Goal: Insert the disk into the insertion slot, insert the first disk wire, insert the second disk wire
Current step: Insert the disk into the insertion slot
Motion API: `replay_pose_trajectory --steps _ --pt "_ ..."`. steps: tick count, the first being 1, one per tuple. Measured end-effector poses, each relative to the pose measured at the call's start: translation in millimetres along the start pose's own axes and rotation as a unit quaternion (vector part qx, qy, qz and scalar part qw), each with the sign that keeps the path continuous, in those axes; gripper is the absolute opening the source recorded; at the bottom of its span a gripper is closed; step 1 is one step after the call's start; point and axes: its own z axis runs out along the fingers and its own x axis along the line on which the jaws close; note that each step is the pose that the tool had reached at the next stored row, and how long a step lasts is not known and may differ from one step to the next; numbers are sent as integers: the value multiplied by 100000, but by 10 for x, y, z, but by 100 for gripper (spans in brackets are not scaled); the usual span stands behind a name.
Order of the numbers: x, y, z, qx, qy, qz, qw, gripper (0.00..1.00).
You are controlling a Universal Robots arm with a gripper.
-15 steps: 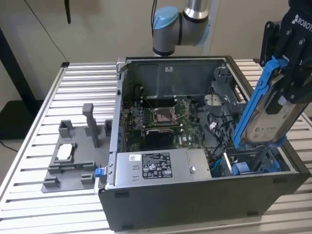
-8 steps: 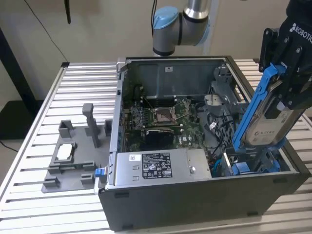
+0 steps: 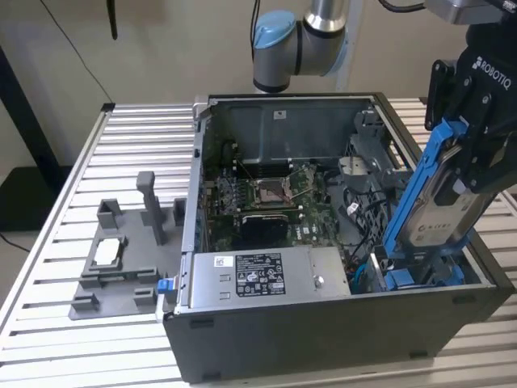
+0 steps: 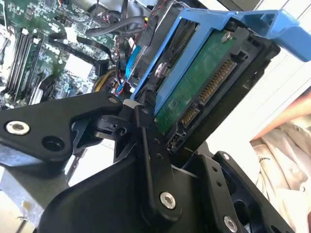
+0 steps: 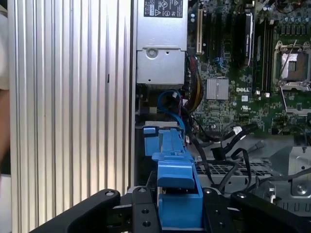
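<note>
My gripper (image 3: pixel 466 162) is shut on the disk (image 3: pixel 443 212), a silver drive with a white label in a blue carrier frame (image 3: pixel 408 198). The disk hangs steeply tilted over the case's near corner at the exterior view's right. Its lower end dips into the insertion slot (image 3: pixel 420 279), a grey metal bay. In the second wrist view the disk's green underside (image 4: pixel 194 92) and connector edge show free beyond the black fingers. In the first wrist view the carrier's blue tab (image 5: pixel 174 170) stands above the bay, just beyond the gripper (image 5: pixel 180 211). A blue wire (image 5: pixel 169 99) loops beside the bay.
The open dark grey computer case (image 3: pixel 323 331) sits on a slatted metal table (image 3: pixel 137 137). Inside are the grey labelled power-supply box (image 3: pixel 258 279), the green motherboard (image 3: pixel 271 202) and loose black cables (image 5: pixel 223 145). A grey fixture (image 3: pixel 121 259) lies at the exterior view's left.
</note>
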Motion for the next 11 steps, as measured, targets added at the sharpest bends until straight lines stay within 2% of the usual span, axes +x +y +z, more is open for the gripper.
replay_pose_trajectory --steps 11 --pt "0 4 162 19 -24 21 100000 33"
